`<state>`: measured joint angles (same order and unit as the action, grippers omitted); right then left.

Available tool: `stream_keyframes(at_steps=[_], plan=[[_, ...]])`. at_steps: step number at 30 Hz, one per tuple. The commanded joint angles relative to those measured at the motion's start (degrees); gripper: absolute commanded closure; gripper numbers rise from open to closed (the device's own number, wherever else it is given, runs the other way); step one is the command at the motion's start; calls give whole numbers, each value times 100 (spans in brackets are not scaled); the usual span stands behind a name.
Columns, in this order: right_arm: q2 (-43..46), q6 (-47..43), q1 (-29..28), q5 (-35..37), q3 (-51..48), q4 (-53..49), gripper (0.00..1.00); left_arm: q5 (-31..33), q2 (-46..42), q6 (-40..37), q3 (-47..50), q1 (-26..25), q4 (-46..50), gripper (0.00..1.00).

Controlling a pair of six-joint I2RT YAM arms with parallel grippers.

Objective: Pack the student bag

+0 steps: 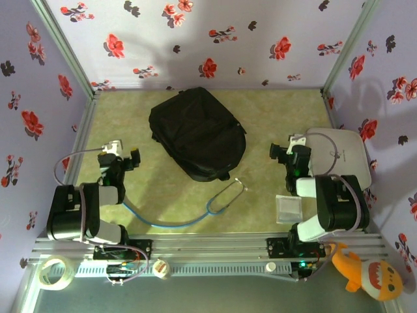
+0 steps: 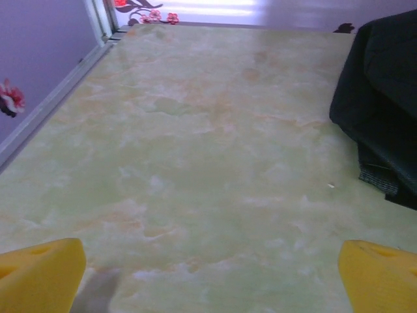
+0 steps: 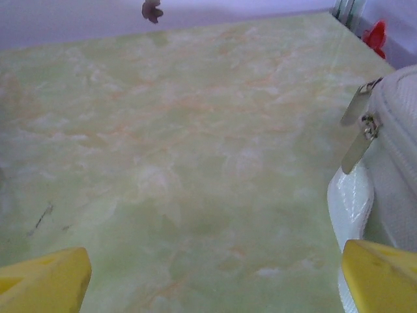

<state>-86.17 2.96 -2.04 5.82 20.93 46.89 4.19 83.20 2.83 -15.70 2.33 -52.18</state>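
Two arms sit at the near edge of the green marbled table (image 1: pixel 273 111) in the top view, one on each side. The student bag (image 1: pixel 197 134) lies flat in the middle of the far half, well apart from both arms. The left gripper (image 1: pixel 124 155) points toward the far wall, to the left of the bag and not touching it. The right gripper (image 1: pixel 281 152) points the same way on the other side, just beside a white rounded-corner case (image 1: pixel 342 153). A stethoscope (image 1: pixel 225 197) with a blue tube lies between the arms, just near of the bag. A small clear packet (image 1: pixel 288 207) lies near the right arm. A roll of tape (image 1: pixel 55 271) and an orange plush toy (image 1: pixel 373 275) lie off the table, at the bottom corners.

From the left wrist, the left gripper (image 2: pixel 208 280) stands wide, its yellow fingertips (image 2: pixel 39 277) at opposite edges with bare table (image 2: pixel 195 143) between them. The student bag (image 2: pixel 384 91) shows at the right edge, ahead of the right-hand finger and clear of it.

From the right wrist, the right gripper (image 3: pixel 212 280) is also spread wide over bare table (image 3: pixel 182 143), holding nothing. A white fabric case (image 3: pixel 394 150) with metal zip pulls (image 3: pixel 357 127) sits just beyond the right-hand fingertip (image 3: pixel 381 274).
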Motion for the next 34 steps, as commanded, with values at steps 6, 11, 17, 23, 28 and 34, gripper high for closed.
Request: stream_keyframes(at_steps=[6, 11, 17, 23, 28, 34], plan=[[-301, -6, 81, -74, 53, 517, 1, -246, 504, 60, -460, 40, -245, 0], [-333, 204, 145, 227, 187, 299, 1, -221, 500, 42, -601, 13, 11, 0], [-332, 189, 150, 244, 175, 303, 1, -226, 509, -10, -627, -13, 54, 0], [-331, 196, 143, 244, 187, 300, 1, -234, 519, -63, -693, -62, 176, 0], [-330, 197, 144, 244, 188, 303, 1, -228, 528, -63, -723, -72, 227, 0], [-301, 171, 143, 168, 119, 391, 1, -225, 519, -63, -697, -66, 187, 0]])
